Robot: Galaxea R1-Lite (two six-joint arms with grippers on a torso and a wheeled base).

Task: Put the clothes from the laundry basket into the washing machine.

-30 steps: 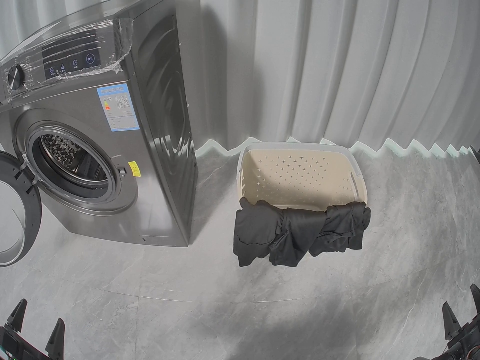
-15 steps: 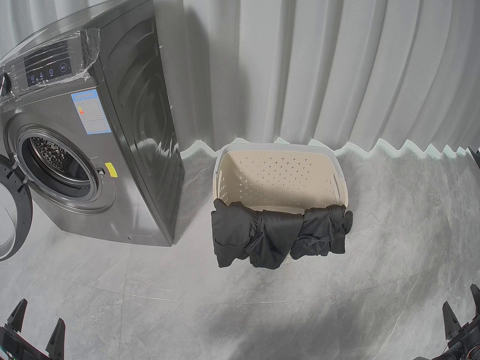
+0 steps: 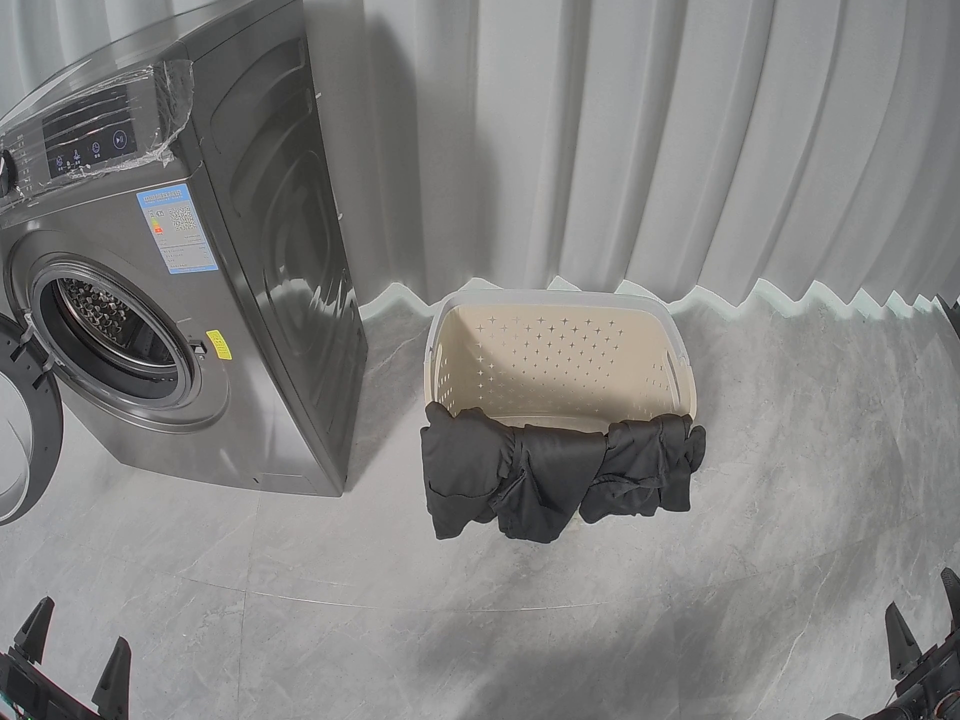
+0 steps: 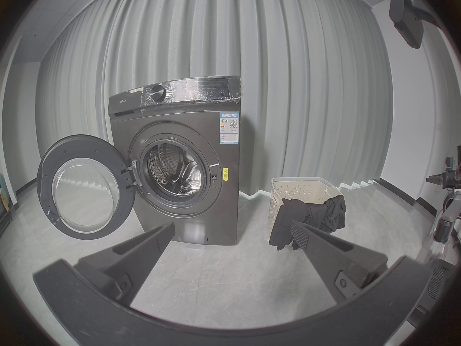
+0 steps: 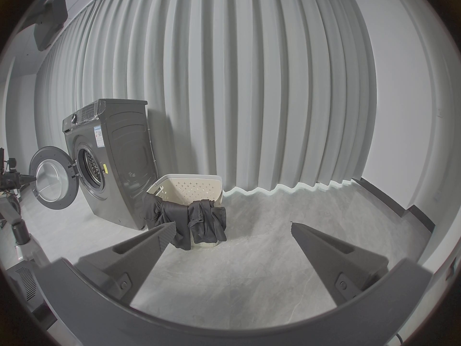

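the washer (image 3: 280, 252) stands on the floor (image 3: 500, 622) at the robot's left, turned at an angle, its back near the curtain (image 3: 650, 122). its round door (image 4: 84, 188) is swung wide open on the side away from the basket (image 3: 560, 297), and the steel drum (image 4: 175, 166) shows through the opening. clear film (image 3: 150, 102) is taped over the control panel (image 3: 85, 137). a blue label (image 3: 178, 229) sits on the front above the opening, and a small yellow sticker (image 3: 219, 344) sits just beside the opening's rim.

the basket, cream with small holes in its walls, stands upright on the floor just beside the washer's side wall, with a strip of floor between them, and close in front of the curtain. the clothes (image 3: 550, 467), dark grey and bunched, are draped across the basket's near rim, spanning it from corner to corner and hanging down outside its front wall. whether the lowest fold touches the floor i cannot tell.

the left end effector (image 4: 229, 228) sits low at the robot's left, well apart from the washer, its fingers spread wide apart. the right end effector (image 5: 233, 227) sits low at the robot's right, well apart from the basket, its fingers likewise spread wide.
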